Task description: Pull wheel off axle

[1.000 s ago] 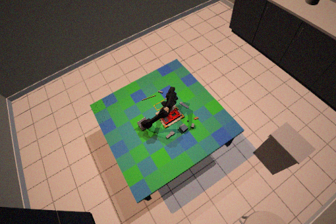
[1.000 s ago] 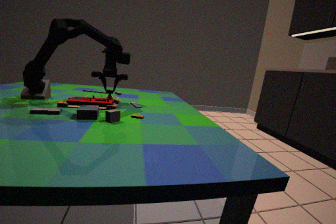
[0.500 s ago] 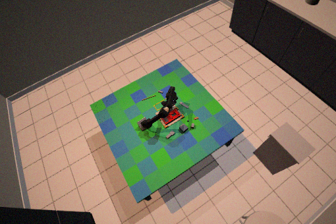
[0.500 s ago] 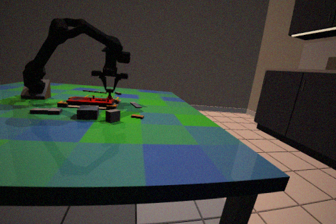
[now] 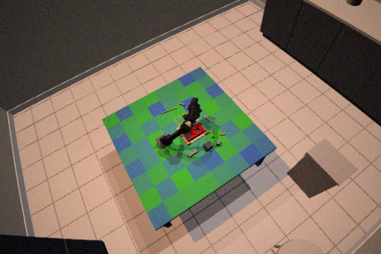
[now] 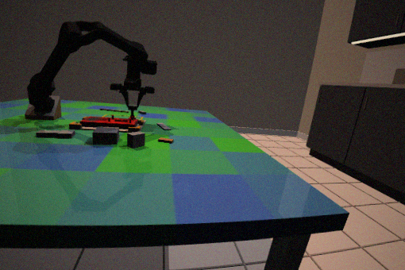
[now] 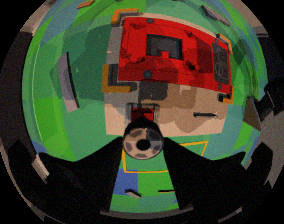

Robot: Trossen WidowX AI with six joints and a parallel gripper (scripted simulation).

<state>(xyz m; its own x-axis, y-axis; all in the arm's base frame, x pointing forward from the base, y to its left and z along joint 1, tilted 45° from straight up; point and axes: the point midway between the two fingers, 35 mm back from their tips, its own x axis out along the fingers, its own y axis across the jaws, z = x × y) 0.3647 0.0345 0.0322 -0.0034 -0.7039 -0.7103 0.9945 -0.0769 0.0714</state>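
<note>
My gripper [image 7: 142,140] pinches the wheel [image 7: 143,143] between its fingers — lifted just above the red tray [image 7: 169,52] on the table [image 6: 193,190]. Below me lies the yellow-outlined marked area [image 7: 162,160] — the tray's dark slots and holes are clear to see.

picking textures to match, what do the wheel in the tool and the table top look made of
Wheel: dull grey, metal-like or hard plastic, matte, with dark holes in its face; can't tell which.
Table top: hard, glossy lacquer or laminate in green and blue squares; soft reflections show.
</note>
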